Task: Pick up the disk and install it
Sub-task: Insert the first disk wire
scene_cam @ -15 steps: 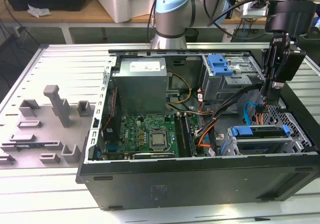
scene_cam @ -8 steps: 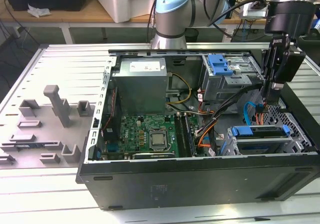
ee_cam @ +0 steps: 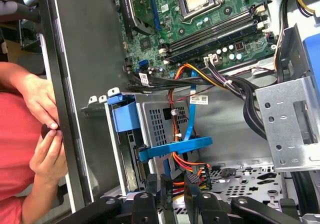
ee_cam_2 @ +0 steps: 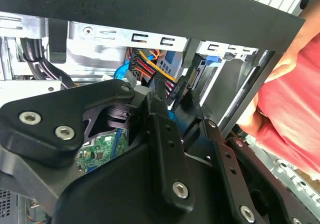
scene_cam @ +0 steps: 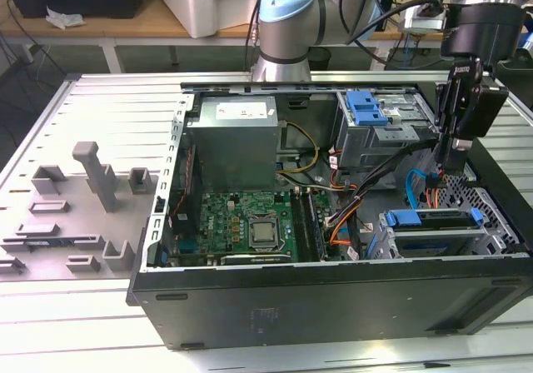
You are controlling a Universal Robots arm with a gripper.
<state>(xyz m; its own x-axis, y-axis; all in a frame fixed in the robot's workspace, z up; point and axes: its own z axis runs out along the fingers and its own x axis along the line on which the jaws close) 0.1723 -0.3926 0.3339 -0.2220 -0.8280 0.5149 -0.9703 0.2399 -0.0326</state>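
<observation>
The disk sits in the lower drive cage at the front of the open computer case, on the exterior view's right. Its blue carrier frame shows edge-on in the first wrist view. My gripper hangs at a tilt inside the case, just behind that cage and above the perforated floor. In the first wrist view the gripper stands open by a narrow gap, with orange and red cables running behind it. A black cable connector lies right at the fingertips in the second wrist view; nothing is clamped.
The grey power-supply box and motherboard fill the case's left part. An upper drive bay with a blue clip stands behind. A person in a red shirt holds a small black thing beyond the case's outer wall. A grey fixture plate lies left.
</observation>
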